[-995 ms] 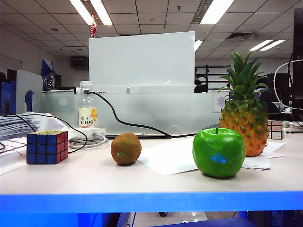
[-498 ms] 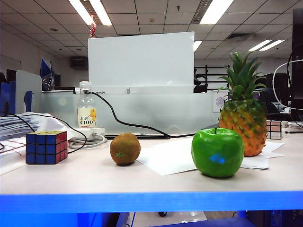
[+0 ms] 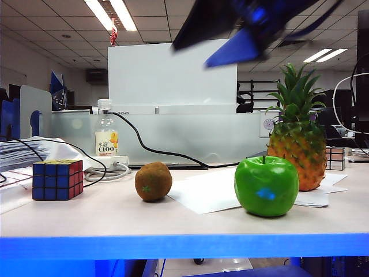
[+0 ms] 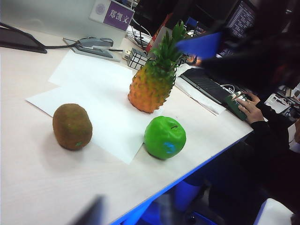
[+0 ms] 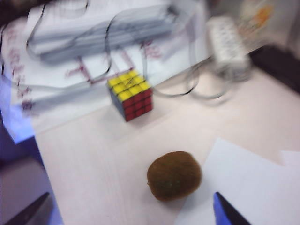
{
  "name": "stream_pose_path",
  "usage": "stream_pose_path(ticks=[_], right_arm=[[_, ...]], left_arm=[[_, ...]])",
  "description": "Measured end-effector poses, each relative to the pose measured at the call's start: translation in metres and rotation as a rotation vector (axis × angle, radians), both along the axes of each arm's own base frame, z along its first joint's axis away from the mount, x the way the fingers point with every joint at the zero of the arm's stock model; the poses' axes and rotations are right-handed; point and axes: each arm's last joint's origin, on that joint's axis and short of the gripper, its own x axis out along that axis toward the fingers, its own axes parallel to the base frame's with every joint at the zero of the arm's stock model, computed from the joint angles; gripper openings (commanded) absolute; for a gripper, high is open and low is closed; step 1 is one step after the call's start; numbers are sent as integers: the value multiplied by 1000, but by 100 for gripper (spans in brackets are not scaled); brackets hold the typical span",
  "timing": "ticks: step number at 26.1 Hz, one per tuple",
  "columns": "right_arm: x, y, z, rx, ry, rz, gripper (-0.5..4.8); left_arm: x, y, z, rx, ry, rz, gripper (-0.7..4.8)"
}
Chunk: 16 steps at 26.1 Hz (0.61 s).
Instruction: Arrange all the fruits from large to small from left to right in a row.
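Note:
Three fruits stand on the table: a brown kiwi (image 3: 153, 181) on the left, a green apple (image 3: 266, 186) right of it, and a pineapple (image 3: 297, 147) behind the apple at the far right. My right gripper (image 3: 202, 49) hangs blurred, high above them near the top of the exterior view. In the right wrist view it (image 5: 130, 212) is open, its fingers wide apart, with the kiwi (image 5: 174, 176) just beyond the gap. The left wrist view shows the kiwi (image 4: 72, 126), apple (image 4: 165, 137) and pineapple (image 4: 152, 86). My left gripper (image 4: 126, 213) is a blur at the table's front edge, fingers apart and empty.
A multicoloured puzzle cube (image 3: 57, 179) sits at the left, with a drink bottle (image 3: 106, 135) and a power strip with cables (image 3: 109, 168) behind it. White paper sheets (image 3: 204, 193) lie among the fruits. A small cube (image 3: 335, 157) stands beside the pineapple. A person's hand (image 4: 251, 108) rests by a laptop.
My right arm has swung into the top of the exterior view, where no arm showed before. The fruits have not moved.

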Motion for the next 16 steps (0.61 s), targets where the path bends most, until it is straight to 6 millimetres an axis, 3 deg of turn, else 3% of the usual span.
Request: stream_pose_path(ticks=[5,16], right_arm=[[30,30,-25,-98,45,-10,479],[50,73,-70,-194,76,67,479]], left_arm=[[0,0,0,2,-2,5,184],[0,0,0,2,-2,5,184]])
